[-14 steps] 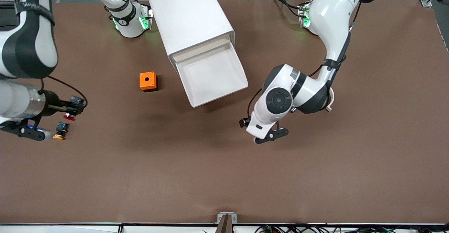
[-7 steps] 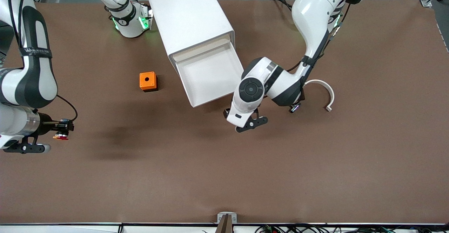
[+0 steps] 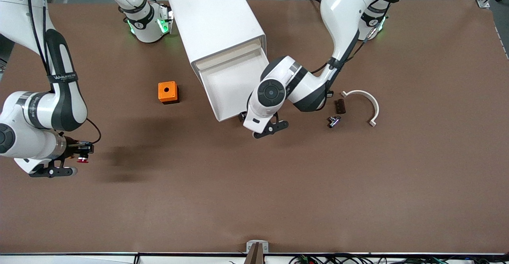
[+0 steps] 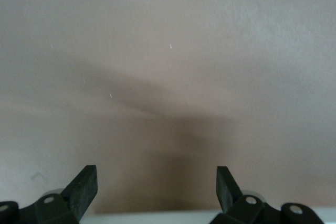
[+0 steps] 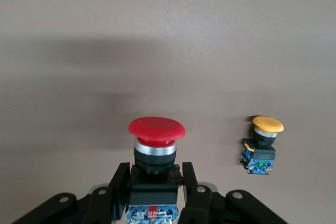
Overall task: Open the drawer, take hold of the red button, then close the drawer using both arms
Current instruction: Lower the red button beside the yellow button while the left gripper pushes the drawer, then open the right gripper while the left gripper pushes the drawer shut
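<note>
The drawer, a wide white tray, stands pulled out of the top of the white cabinet and shows nothing inside. My left gripper is open with nothing between its fingers. It hangs over the brown table right at the drawer's front corner toward the left arm's end. The red-capped button is held by its black body in my right gripper, which is shut on it. That gripper is over the table at the right arm's end.
A yellow-capped button lies on the table near my right gripper. An orange box with a hole sits beside the cabinet. A white curved piece, a small dark block and a small metal part lie toward the left arm's end.
My left gripper has swept from the left arm's end over to the drawer's front corner, uncovering the small parts. My right gripper has carried the red button down toward the table.
</note>
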`<state>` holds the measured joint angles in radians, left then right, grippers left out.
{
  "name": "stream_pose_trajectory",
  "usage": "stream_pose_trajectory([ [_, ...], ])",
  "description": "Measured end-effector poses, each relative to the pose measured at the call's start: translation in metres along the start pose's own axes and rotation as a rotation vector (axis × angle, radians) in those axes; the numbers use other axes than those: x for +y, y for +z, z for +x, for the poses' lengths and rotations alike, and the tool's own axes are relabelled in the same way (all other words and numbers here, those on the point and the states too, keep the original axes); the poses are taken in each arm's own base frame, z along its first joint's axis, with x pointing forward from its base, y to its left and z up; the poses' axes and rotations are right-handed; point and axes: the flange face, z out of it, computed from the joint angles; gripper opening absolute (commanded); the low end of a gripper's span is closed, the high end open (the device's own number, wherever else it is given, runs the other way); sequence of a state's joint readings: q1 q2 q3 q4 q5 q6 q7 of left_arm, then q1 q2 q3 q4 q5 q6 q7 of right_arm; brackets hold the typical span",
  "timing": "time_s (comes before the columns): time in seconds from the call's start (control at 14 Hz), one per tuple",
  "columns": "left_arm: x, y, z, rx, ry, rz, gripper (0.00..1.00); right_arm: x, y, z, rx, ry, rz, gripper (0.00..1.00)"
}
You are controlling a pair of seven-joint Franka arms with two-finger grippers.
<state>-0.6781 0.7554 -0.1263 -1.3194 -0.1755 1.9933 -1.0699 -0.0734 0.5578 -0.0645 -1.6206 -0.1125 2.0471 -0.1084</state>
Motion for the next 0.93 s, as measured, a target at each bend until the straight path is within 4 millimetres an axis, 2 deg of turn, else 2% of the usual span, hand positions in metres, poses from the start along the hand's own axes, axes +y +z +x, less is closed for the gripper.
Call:
stream_pose_trajectory([
  [0.5,0.023,0.013,-0.057,-0.002,-0.023,0.015,1.00,0.007,0.053,0.000,0.014,0.008,0.003,0.18],
  [0.93,0.040,0.023,-0.109,-0.001,-0.029,0.026,1.00,0.009,0.072,0.003,0.016,0.011,0.004,0.18],
])
